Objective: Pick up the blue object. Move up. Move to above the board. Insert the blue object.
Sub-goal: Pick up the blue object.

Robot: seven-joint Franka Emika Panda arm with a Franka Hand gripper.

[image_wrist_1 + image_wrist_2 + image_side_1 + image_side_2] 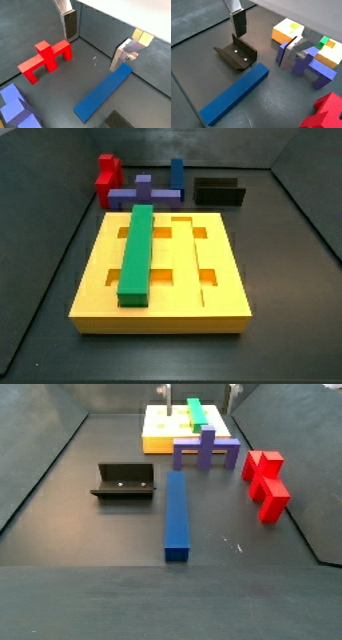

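The blue object (177, 512) is a long blue bar lying flat on the dark floor, also seen in both wrist views (103, 93) (236, 93). My gripper (93, 50) (262, 46) hangs open and empty above the floor, with one end of the bar near one finger (122, 56). The other finger (239, 22) is over the floor. The board (167, 298) is a yellow-orange block with grooves and cut-outs. A green bar (138, 253) lies in one of its grooves. The gripper's fingers show at the top of one side view.
A purple cross-shaped block (207, 449) stands between the board and the blue bar. A red block (267, 482) lies beside the bar. The fixture (123, 482) stands on the bar's other side. Dark walls close in the floor.
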